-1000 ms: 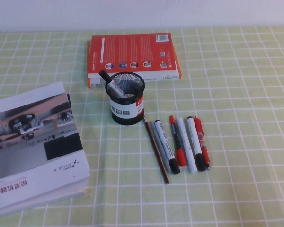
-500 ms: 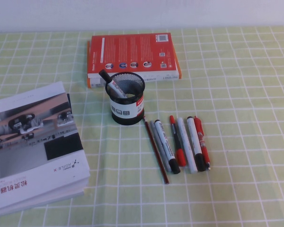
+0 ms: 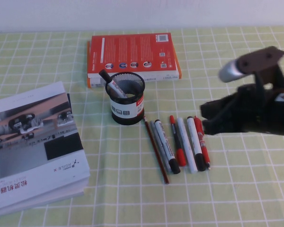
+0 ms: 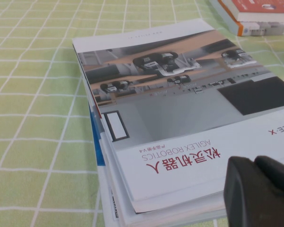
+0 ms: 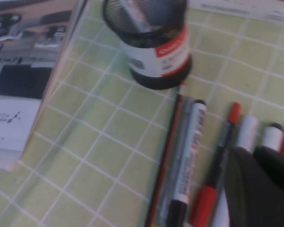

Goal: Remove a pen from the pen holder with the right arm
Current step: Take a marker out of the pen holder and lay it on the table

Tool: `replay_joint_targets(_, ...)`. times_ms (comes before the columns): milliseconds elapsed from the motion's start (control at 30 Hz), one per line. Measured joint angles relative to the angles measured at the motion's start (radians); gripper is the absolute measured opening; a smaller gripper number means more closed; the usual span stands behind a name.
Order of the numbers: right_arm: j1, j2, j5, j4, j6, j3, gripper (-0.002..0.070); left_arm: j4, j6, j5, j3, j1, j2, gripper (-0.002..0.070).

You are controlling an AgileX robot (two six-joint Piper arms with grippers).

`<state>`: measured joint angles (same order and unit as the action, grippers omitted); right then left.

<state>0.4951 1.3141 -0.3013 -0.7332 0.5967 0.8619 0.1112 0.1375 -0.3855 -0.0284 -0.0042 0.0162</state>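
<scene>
A black mesh pen holder (image 3: 127, 101) with a white and red label stands mid-table. One black-capped marker (image 3: 110, 82) leans in it toward the left rim. Several pens and a thin pencil lie in a row (image 3: 180, 142) on the cloth just right of the holder. My right gripper (image 3: 204, 118) hovers shut and empty at the right end of that row, well right of the holder. The right wrist view shows the holder (image 5: 156, 52), the marker inside (image 5: 132, 14) and my right gripper (image 5: 255, 158) over the loose pens. My left gripper (image 4: 256, 163), shut and empty, is out of the high view, its camera facing the brochure stack.
An orange box-like book (image 3: 132, 56) lies flat behind the holder. A thick stack of brochures (image 3: 33, 142) fills the near left of the green checked cloth. The loose pens lie between my right gripper and the holder.
My right arm has come into the high view from the right and now reaches to the loose pens. The holder, marker and pens have not moved.
</scene>
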Motion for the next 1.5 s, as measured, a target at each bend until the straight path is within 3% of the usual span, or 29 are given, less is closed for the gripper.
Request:
replay_joint_targets(300, 0.195, 0.341, -0.021, 0.161, 0.000, 0.372, 0.0022, 0.000, 0.000, 0.000, 0.000, 0.000, 0.000, -0.0005)
replay_joint_targets(633, 0.245, 0.543, 0.073, 0.400, 0.000, 0.586, 0.0363, 0.000, 0.000, 0.000, 0.000, 0.000, 0.000, -0.0005)
replay_joint_targets(733, 0.246, 0.584, 0.179, 0.438, 0.000, 0.587, 0.0414, 0.000, 0.000, 0.000, 0.000, 0.000, 0.000, -0.0005)
replay_joint_targets(967, 0.251, 0.670, 0.320, 0.454, 0.000, 0.612, 0.0432, 0.000, 0.000, 0.000, 0.000, 0.000, 0.000, -0.0005)
replay_joint_targets(1500, 0.261, 0.807, 0.341, 0.454, 0.000, 0.792, 0.0432, 0.000, 0.000, 0.000, 0.000, 0.000, 0.000, -0.0005)
